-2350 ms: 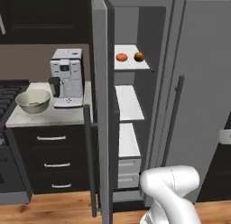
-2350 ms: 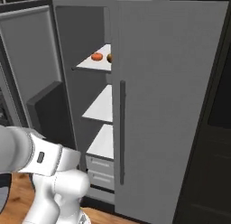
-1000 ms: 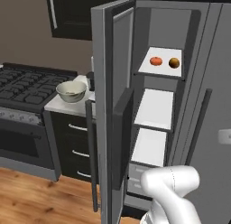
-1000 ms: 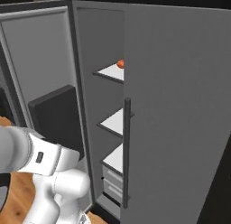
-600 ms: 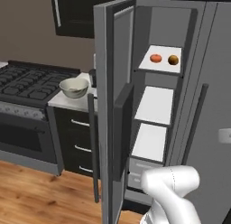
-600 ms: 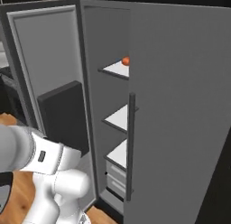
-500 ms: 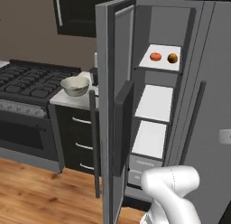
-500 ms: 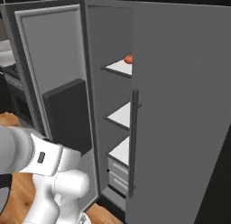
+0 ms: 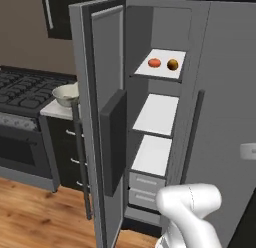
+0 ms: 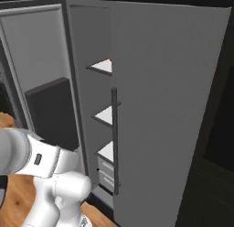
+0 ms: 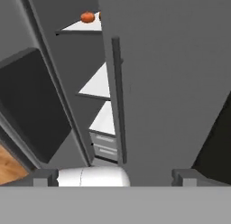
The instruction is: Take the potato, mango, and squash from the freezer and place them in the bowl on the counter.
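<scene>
pincer point(image 11: 115, 177): its two dark finger tips sit at the bottom corners of the hand view, well apart from each other, so it is spread wide; nothing is between them and they touch nothing.
pincer's place: in front of the freezer point(image 9: 230, 92), facing the closed right door and its tall dark handle point(image 11: 118, 96).
freezer: tall grey cabinet; left door point(image 9: 102, 117) swung open, with a dark bin point(image 9: 113, 142) on its inner face; white shelves inside and pale drawers point(image 9: 144, 189) at the bottom.
mango point(image 9: 154, 63): small, red-orange, rounded; lies on the freezer's top shelf point(image 9: 162, 67), toward the shelf's left side; also seen at the top of the hand view point(image 11: 87, 17).
orange-brown ball point(image 9: 172, 65): duller and darker, on the same top shelf, just beside the mango on its right, apart from it.
bowl point(image 9: 65, 94): pale cream, round and deep; stands on the desk point(image 9: 55, 109) left of the freezer, partly hidden by the open door's edge.
desk: light slab over black drawers point(image 9: 72, 157) with silver handles, between the freezer and the black stove point(image 9: 22, 92).
floor point(image 9: 35, 217): wooden boards in front of the freezer.
</scene>
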Motion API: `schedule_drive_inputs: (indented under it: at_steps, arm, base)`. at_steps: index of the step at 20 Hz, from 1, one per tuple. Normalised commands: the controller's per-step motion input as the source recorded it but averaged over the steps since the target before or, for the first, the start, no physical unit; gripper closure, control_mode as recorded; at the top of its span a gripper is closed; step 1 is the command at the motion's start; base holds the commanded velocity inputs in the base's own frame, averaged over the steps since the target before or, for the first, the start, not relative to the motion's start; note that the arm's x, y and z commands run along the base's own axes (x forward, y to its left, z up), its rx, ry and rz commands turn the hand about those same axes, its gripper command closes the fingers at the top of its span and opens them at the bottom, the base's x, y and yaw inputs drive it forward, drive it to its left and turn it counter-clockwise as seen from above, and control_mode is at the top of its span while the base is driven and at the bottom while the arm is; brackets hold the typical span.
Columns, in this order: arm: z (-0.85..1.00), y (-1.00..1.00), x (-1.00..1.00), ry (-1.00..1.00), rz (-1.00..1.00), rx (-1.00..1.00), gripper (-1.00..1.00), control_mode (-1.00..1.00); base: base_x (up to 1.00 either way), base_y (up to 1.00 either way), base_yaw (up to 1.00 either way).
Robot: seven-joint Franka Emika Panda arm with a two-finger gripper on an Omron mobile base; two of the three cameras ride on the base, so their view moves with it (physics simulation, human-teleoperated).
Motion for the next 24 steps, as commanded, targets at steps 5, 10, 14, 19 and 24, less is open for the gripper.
schedule_drive_inputs:
  at_steps: [5,10,14,19,24]
  arm:
    - [0.0,0.0,0.0,0.0,0.0,0.0,-1.0,1.0]
    - [0.0,0.0,0.0,0.0,0.0,0.0,-1.0,1.0]
    - [0.0,0.0,0.0,0.0,0.0,0.0,-1.0,1.0]
    - [0.0,0.0,0.0,0.0,0.0,0.0,-1.0,1.0]
    - [0.0,0.0,0.0,0.0,0.0,0.0,-1.0,1.0]
  base:
    - [0.11,-0.67,0.0]
    - [1.0,0.05,0.0]
    - [1.0,0.22,0.0]
    - [0.82,1.0,-0.02]
    - [0.9,1.0,0.0]
